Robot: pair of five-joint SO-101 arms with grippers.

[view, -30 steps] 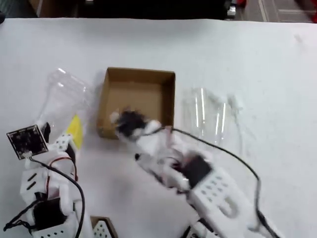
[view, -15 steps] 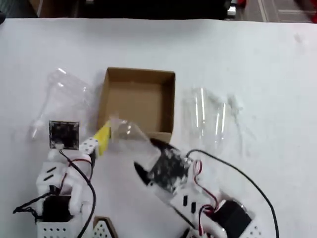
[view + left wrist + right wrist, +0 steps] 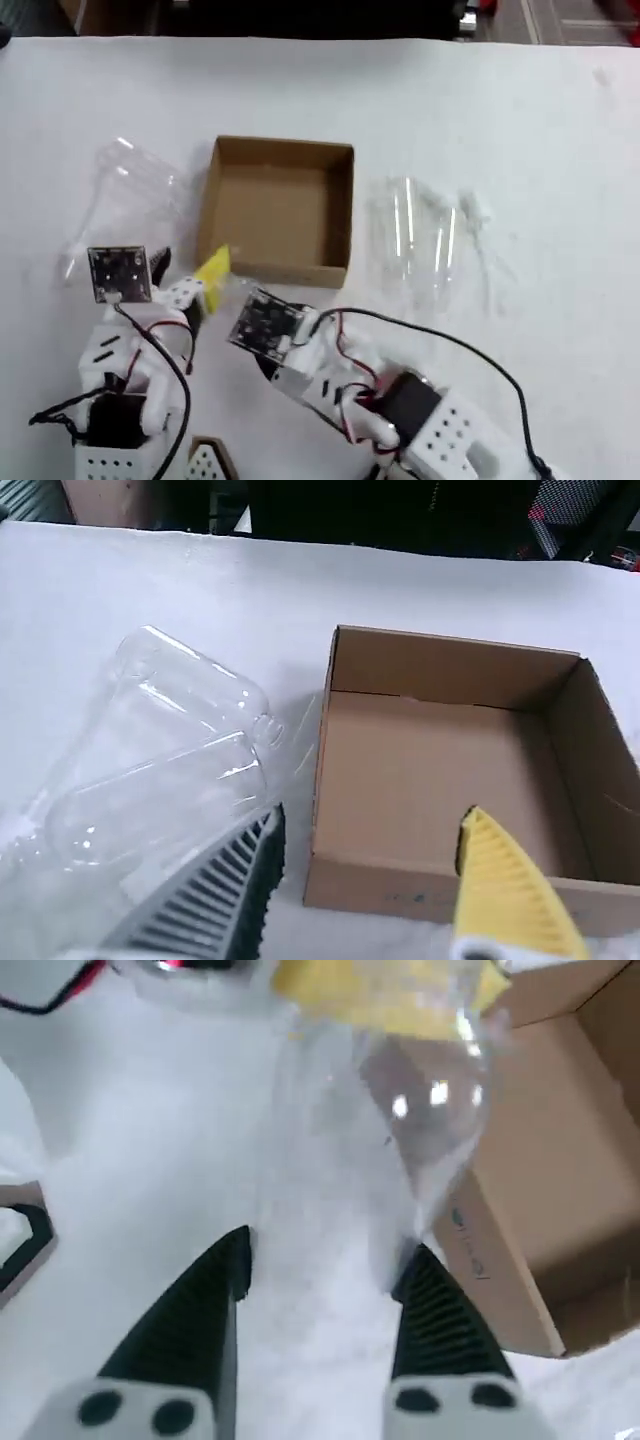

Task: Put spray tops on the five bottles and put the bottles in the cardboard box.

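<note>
The clear bottle [image 3: 420, 1110] sits just near of the cardboard box [image 3: 282, 146], by its near-left corner, clamped at its sides by the right gripper [image 3: 328, 1245]. A second ago that arm reached over the box's near wall. It has since drawn back, so nothing is packed yet. The left gripper [image 3: 372, 820], fingers apart, hangs close by.

- The high camera looks down over the table [image 3: 500, 120].
- Wrist cameras sit low and close; all three views share the cardboard box [image 3: 450, 770].
</note>
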